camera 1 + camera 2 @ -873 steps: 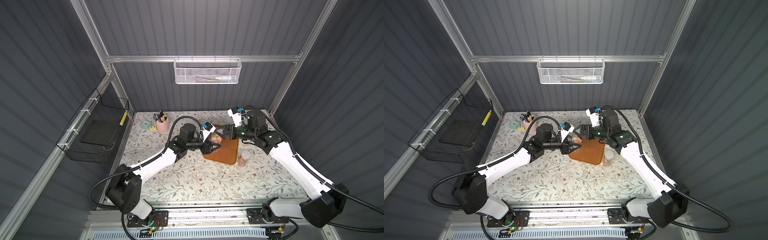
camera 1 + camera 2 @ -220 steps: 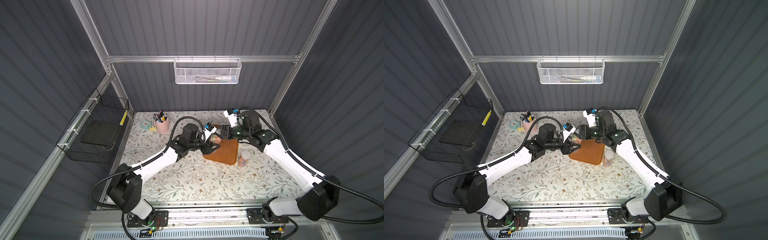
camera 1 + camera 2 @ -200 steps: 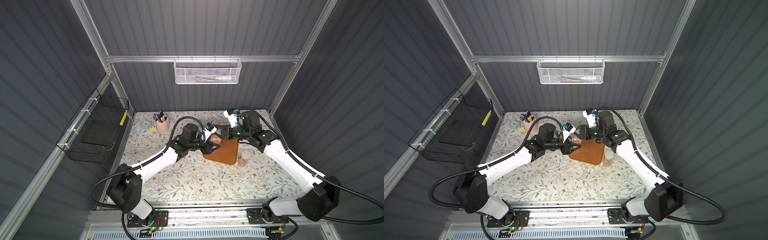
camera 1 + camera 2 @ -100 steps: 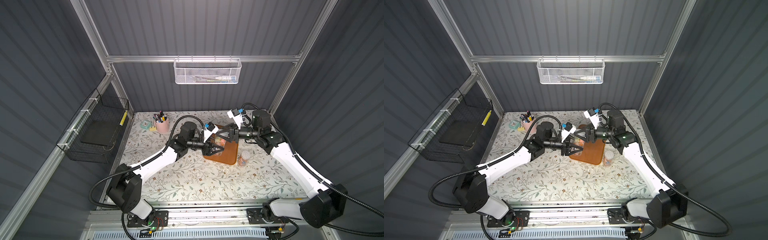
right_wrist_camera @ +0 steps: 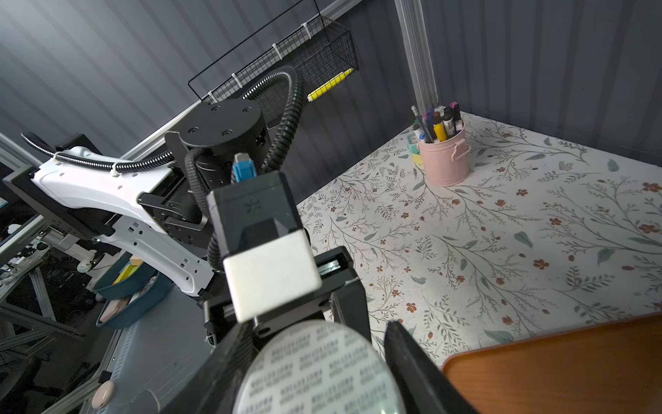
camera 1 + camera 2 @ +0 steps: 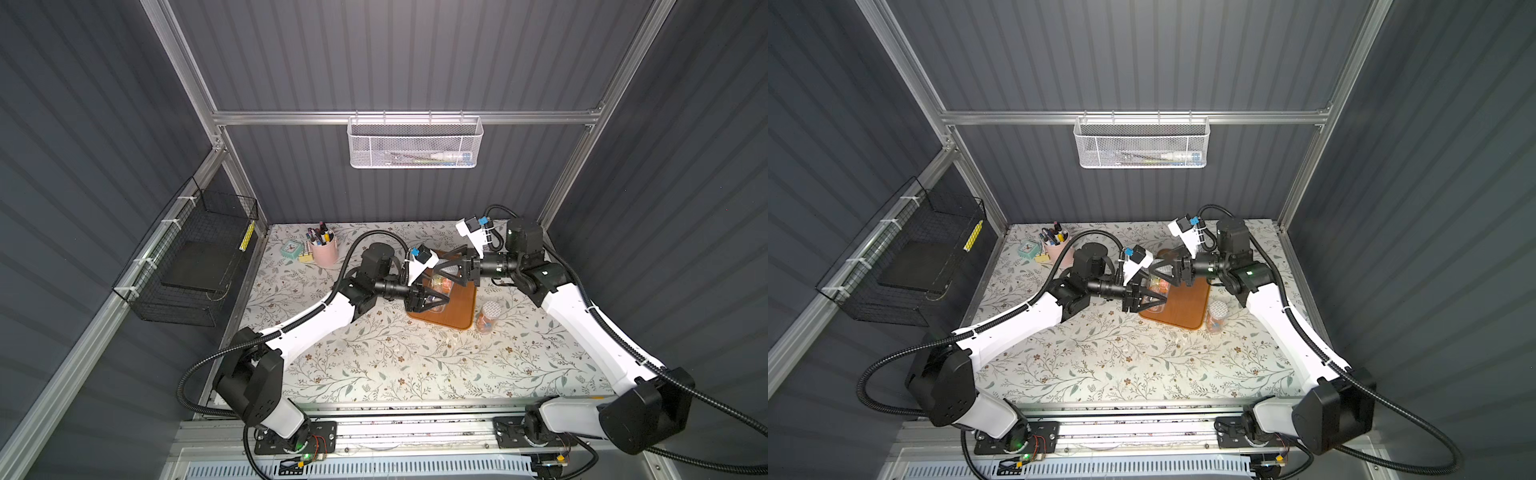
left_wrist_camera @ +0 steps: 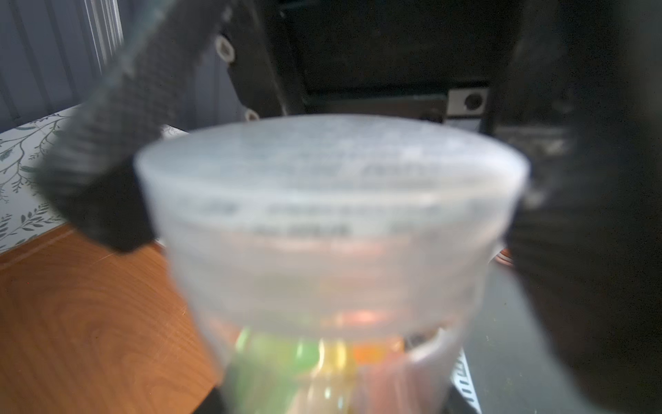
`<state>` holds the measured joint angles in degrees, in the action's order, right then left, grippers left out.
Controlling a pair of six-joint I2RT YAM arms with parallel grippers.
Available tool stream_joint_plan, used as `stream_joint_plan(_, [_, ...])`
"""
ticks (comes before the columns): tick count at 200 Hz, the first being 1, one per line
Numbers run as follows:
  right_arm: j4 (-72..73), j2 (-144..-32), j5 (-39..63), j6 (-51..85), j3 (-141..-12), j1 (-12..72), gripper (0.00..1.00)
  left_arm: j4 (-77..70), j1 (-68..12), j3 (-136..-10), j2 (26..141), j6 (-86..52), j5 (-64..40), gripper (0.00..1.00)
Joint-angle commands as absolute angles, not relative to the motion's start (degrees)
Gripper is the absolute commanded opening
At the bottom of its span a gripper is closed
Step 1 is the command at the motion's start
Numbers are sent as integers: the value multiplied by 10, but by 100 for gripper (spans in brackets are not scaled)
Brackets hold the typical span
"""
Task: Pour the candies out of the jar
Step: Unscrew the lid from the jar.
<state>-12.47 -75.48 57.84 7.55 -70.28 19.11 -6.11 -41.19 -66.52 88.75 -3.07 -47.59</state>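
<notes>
L gripper [image 6: 436, 301] is clamping the jar [image 6: 440, 286] by its body and holding it up over the left part of the wooden tray [image 6: 459, 309]. Jar is sitting tilted, w/ its lid [image 5: 315, 369] facing the R gripper [image 6: 442, 272]. R fingers [image 5: 412, 358] are flanking the lid rim on both sides. I can't tell if they're pinching it or just off it, as the L wrist cam is too blurry there. I'm seeing the candies [image 7: 361, 317] inside the jar as an orange/green blur thru the clear wall, lid on. A 2nd lidded jar [image 6: 487, 316] is standing upright on the floral cloth [image 6: 374, 361] just right of the tray, w/ orange bits showing inside. Pink pen pot [image 6: 325, 253] is sitting far-left, well apart from both grippers.
</notes>
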Motion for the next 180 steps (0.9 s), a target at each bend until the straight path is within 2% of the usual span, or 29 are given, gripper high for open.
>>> stream_joint_plan(1, [-120, -757, 574, 83, -717, 192, 76, -44, -422, -676, 885, 0, -459, 0])
stream_joint_plan(15, [-121, -751, 549, 86, -710, 191, 82, -44, -422, -675, 884, 0, -447, 0])
stream_joint_plan(41, [-162, -744, 460, 84, -719, 191, 85, -43, -422, -666, 873, 2, -415, 0])
stream_joint_plan(68, [-208, -736, 362, 101, -724, 192, 87, -48, -421, -650, 856, -1, -316, 0])
stream_joint_plan(103, [-199, -715, 367, 129, -700, 198, 87, -46, -424, -652, 859, -6, -249, 0])
stream_joint_plan(180, [-194, -749, 347, 153, -706, 218, 83, -46, -431, -653, 858, -5, -237, 0])
